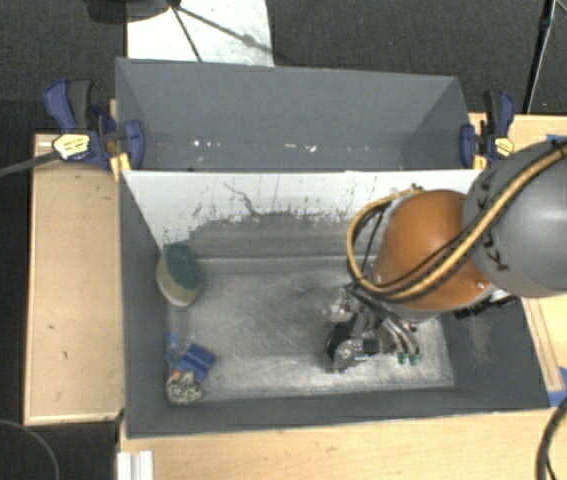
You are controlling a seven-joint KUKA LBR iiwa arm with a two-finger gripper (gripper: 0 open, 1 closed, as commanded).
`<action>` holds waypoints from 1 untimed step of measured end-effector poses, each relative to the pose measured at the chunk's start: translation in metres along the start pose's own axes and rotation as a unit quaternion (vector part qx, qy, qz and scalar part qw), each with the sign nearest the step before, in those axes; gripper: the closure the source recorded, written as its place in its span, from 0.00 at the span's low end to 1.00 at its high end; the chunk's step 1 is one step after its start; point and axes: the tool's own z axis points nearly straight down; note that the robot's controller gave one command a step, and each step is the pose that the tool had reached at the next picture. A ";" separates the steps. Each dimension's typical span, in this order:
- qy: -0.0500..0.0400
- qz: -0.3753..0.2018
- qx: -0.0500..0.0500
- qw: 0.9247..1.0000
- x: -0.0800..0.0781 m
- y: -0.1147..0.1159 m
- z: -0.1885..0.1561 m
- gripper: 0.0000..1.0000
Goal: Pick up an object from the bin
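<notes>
My gripper (365, 346) is down close to the bin floor, right of the middle, beneath the arm's orange cover. What lies under it is hidden by its own body. A round grey-green pad (178, 273) leans against the left wall, far from the gripper. Nearer the front left corner lies a small clear thing with a blue part (192, 361) and a speckled grey end.
The arm and its looping cables reach in from the right and hang over the bin's right half. The sloped grey walls close in on all sides, and bare scuffed floor lies between the gripper and the left-hand things.
</notes>
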 end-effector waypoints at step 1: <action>0.005 0.004 0.001 1.000 -0.014 -0.018 -0.147 1.00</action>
